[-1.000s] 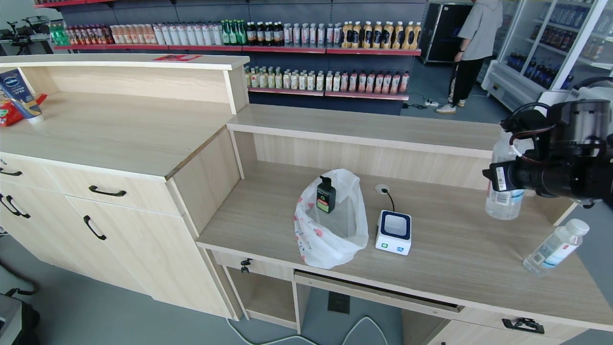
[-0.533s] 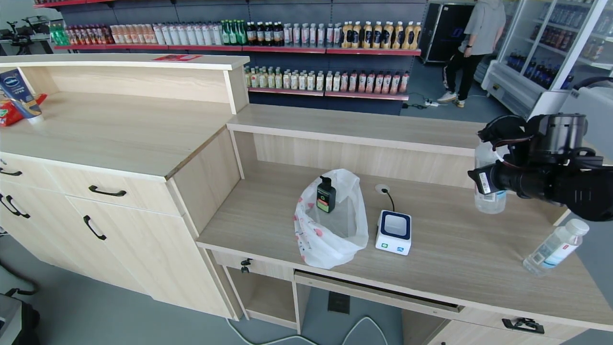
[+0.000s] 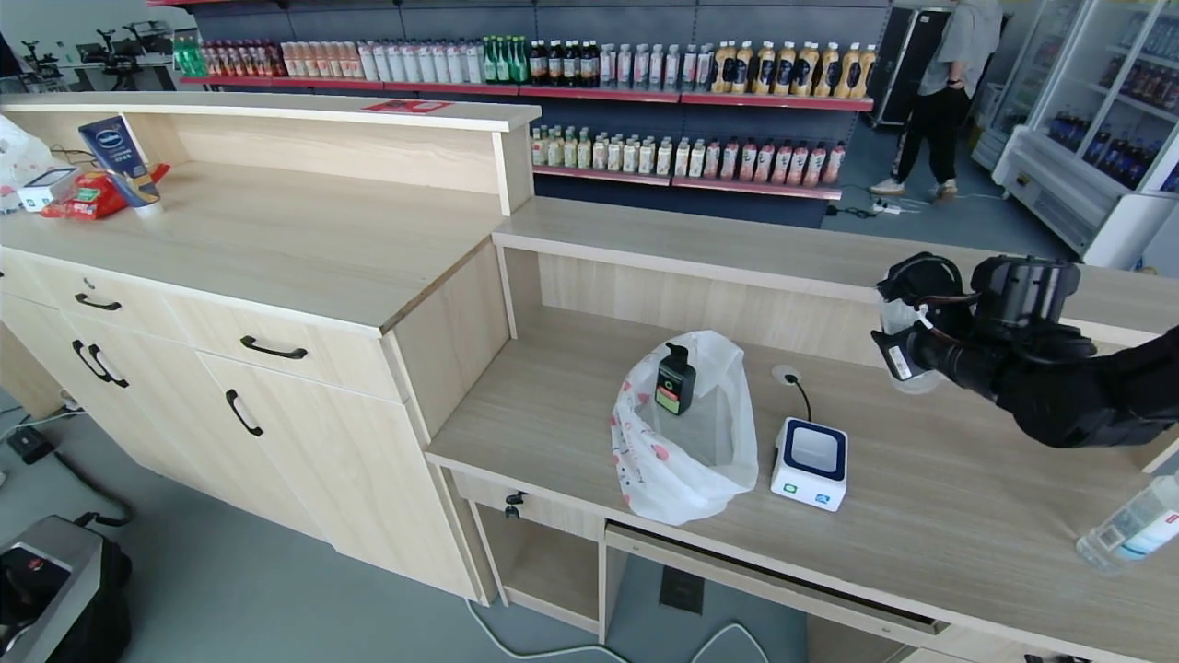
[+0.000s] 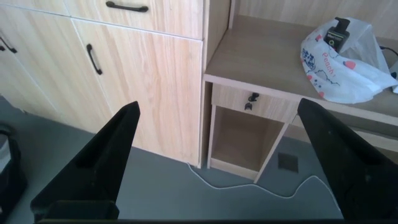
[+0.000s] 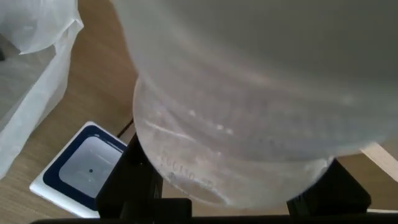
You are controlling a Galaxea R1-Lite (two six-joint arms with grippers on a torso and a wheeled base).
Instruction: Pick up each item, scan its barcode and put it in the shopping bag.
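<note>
The right gripper (image 3: 914,348) was clamped around a clear water bottle (image 3: 912,379), its jaws pressed against the bottle's sides. It held the bottle over the back of the worktop (image 3: 930,502), close to the raised rear panel and toward the right-hand end. The bottle stood roughly upright in that grip, its long axis running up and down.

The relation that mattered was the line from this bottle to the scanner (image 3: 809,451). The scanner sat nearer the front edge and to the robot's left of the held bottle, apart from it, with its glass window facing straight up. In the right wrist view the scanner (image 5: 87,168) showed below and past the bottle's (image 5: 249,124) rounded body, so the bottle was not yet over the window. Bringing it there would likely call for a move leftward and toward the front edge. The upright bottle would probably need tipping so that its label faced the glass. Where the barcode sat on the bottle could not be told.

The shopping bag (image 3: 686,442) stood just beside the scanner, on its left, mouth open, with a dark pump bottle (image 3: 675,379) already inside. A second water bottle (image 3: 1128,534) stood upright at the worktop's right edge.

The left gripper (image 4: 217,109) hung spread wide and empty in front of the cabinet, below the worktop's front left corner. The right arm was plainly the one placed for the scan.
</note>
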